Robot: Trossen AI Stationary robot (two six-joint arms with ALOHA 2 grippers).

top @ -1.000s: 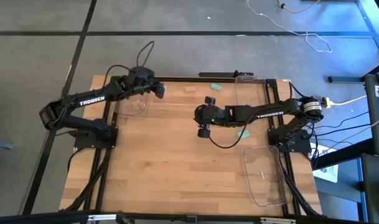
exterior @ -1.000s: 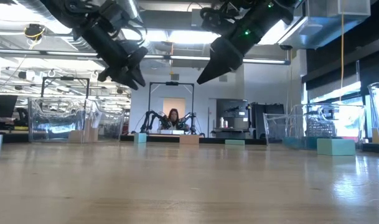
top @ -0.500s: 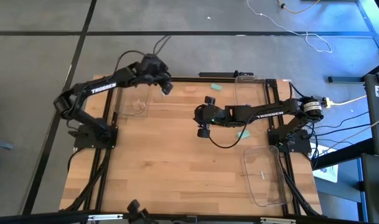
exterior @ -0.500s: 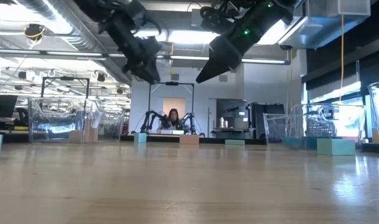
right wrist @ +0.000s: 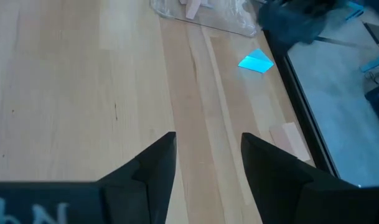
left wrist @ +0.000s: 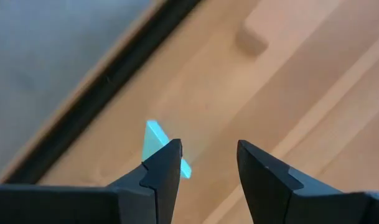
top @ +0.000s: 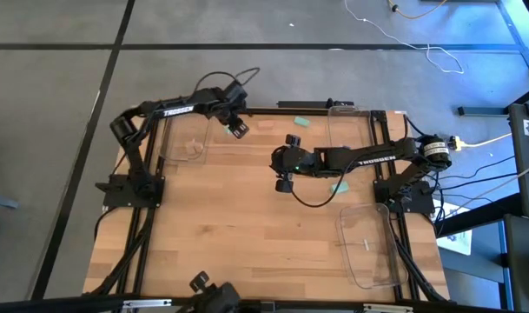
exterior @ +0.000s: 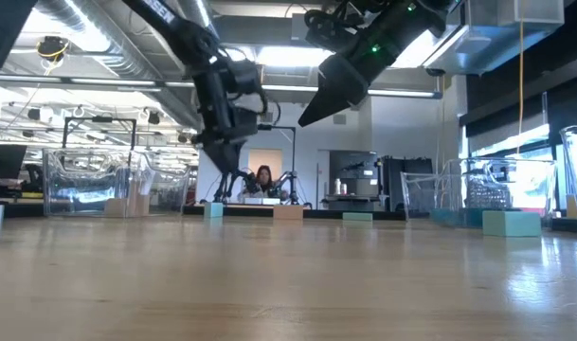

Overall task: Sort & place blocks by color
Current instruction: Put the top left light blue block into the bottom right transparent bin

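Note:
A bright blue wedge block (left wrist: 153, 138) lies on the wooden table near its far edge, also seen from my right wrist (right wrist: 256, 61). My left gripper (left wrist: 208, 158) hangs open over it, pointing steeply down; one finger hides part of the block. In the high view this gripper (top: 238, 129) is at the far left-centre. A tan block (left wrist: 251, 37) lies a little beyond. My right gripper (top: 280, 163) waits open above the table's middle, nothing between its fingers (right wrist: 208, 149). Mint blocks (top: 300, 121) (top: 339, 186) lie on the table.
A clear tray (top: 182, 139) holding tan blocks stands at the far left, another clear tray (top: 349, 122) at the far right, a third (top: 368, 245) near the right front. A black frame rail (left wrist: 114, 74) runs along the far edge. A person sits far back in the room (exterior: 264, 180).
My left gripper has swung toward the table's right along the far edge and come down, tipping from a downward slant to point steeply down over the blue block. Its fingers stay open. My right arm has kept still.

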